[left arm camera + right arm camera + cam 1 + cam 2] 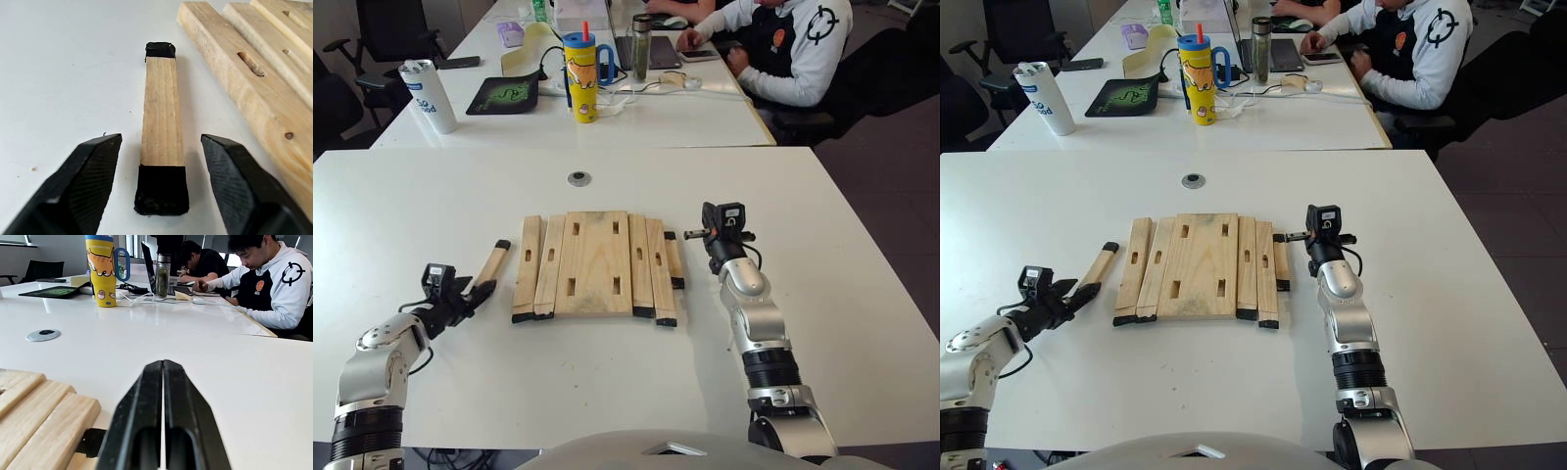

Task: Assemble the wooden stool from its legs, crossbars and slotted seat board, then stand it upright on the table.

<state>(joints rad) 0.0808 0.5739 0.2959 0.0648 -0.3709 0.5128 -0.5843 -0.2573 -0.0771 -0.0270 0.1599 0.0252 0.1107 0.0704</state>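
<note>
Left claw (161,141), fingers apart flanking the loose bar (161,110) at its near end, should advance squarely before closing; right claw (163,365) sits together, empty.

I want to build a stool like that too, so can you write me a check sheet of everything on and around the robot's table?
Surface: white table with a round cable grommet.
Job's things: slotted seat board lies flat, with long wooden pieces side by side on both its sides; one short crossbar lies apart on the left. Nothing joined yet.
Clutter: yellow mug, white tumbler and mouse mat, all on the far table.
Grippers: left gripper open around the crossbar's near end, not touching; right gripper shut, empty, beside the right-hand pieces.
Cables: white cable by the mug.
Surroundings: black office chair.
</note>
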